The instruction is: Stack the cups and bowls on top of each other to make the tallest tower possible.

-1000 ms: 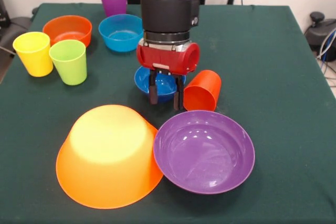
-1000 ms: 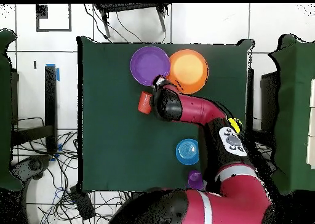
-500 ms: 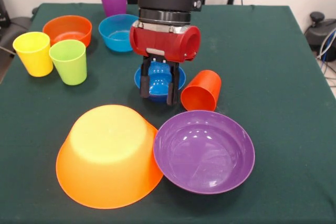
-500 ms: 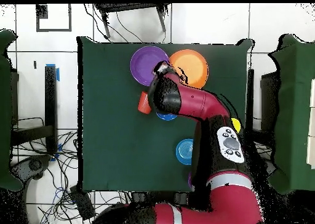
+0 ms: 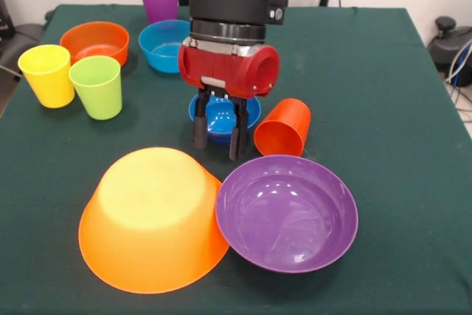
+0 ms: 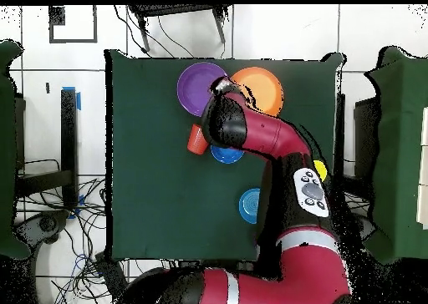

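Green-clothed table (image 5: 398,79): nothing stacked yet. Nearest, below the claw (image 5: 217,140), inverted yellow-orange plastic bowl (image 5: 151,215) touching wide purple bowl (image 5: 287,212). Claw open, empty. Beside it, tipped orange-red tumbler (image 5: 284,127); behind, dark blue bowl (image 5: 218,116). Farther: remaining cups, bowls.

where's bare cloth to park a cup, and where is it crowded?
Free: in the front view, the whole stretch of table right of the orange-red cup and purple bowl; also the cloth between the lime green cup and the open gripper. Crowded: the gripper, dark blue bowl, orange-red cup and overturned yellow-orange bowl cluster at centre.
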You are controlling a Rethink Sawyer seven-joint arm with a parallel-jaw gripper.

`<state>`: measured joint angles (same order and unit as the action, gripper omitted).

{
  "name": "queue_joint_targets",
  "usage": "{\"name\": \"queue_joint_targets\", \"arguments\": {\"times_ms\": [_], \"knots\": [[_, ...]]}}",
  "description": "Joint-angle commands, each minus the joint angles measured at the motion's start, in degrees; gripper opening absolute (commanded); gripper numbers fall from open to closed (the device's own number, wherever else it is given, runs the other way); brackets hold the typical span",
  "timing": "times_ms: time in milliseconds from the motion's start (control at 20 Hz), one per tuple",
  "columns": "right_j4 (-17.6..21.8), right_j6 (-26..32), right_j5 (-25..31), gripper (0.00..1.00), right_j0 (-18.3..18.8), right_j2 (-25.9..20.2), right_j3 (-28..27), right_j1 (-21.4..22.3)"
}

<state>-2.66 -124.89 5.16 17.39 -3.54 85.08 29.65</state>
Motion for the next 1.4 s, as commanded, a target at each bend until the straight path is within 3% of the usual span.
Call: {"name": "queue_joint_targets", "arguments": {"times_ms": [50,750,1400], "knots": [[-1.75,-8.23,-0.71,1.0,-0.93,-2.41,0.52,-5.89],[-1.69,-8.3,-5.09,1.0,0.19,-4.51,0.94,-8.7],[-1.41,-8.21,-4.62,1.0,3.13,-7.76,4.16,-11.79]]}}
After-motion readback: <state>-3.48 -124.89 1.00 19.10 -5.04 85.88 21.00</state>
